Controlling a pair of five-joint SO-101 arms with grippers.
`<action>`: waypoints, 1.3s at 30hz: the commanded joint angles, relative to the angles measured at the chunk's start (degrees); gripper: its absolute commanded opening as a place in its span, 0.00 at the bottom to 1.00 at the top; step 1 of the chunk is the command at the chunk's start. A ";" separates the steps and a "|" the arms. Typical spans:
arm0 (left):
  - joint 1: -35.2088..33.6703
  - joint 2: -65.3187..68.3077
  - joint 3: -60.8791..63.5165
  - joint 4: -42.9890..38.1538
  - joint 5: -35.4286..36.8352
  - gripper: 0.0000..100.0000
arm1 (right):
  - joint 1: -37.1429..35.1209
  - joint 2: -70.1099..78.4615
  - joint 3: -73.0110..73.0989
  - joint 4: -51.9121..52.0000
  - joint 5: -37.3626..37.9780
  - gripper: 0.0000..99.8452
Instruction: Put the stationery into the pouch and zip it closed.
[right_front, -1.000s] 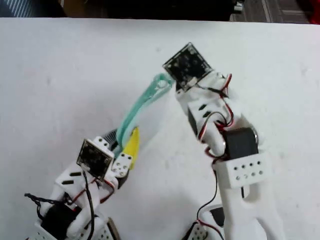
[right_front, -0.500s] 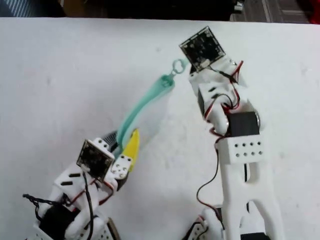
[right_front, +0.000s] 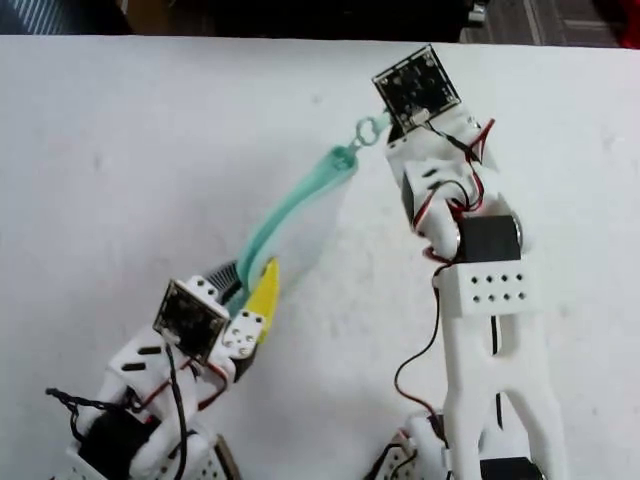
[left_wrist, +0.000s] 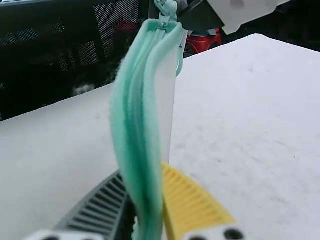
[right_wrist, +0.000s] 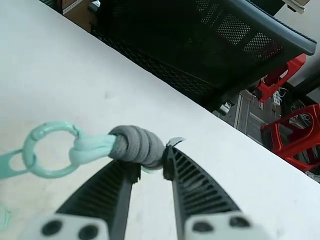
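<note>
The pouch, translucent white with a teal zip edge, hangs stretched between the two arms over the white table. My left gripper is shut on its near end, and the left wrist view has the teal zip squeezed between the grey finger and the yellow finger. The zip slider sits at the far end of the zip. My right gripper is shut on the grey cord knot tied to the teal pull ring. From above, that ring lies just beside the right gripper.
The white table spreads wide to the left and behind the pouch. Its far edge meets a dark area with black mesh furniture. The right arm's body takes up the near right.
The right gripper has moved away and to the right with the zip pull. The pouch's far end followed, and the pouch is now drawn out straighter. The left arm kept still.
</note>
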 joint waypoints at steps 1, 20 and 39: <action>-0.75 -0.13 -2.99 1.23 -0.53 0.02 | 3.82 0.04 -3.34 -2.07 -0.79 0.02; -0.75 -0.13 -2.99 1.23 -0.53 0.02 | 4.00 -0.13 -3.34 -2.07 -1.05 0.02; -0.75 -0.13 -2.99 1.23 -0.53 0.02 | 7.52 -1.36 -4.40 8.13 -2.37 0.35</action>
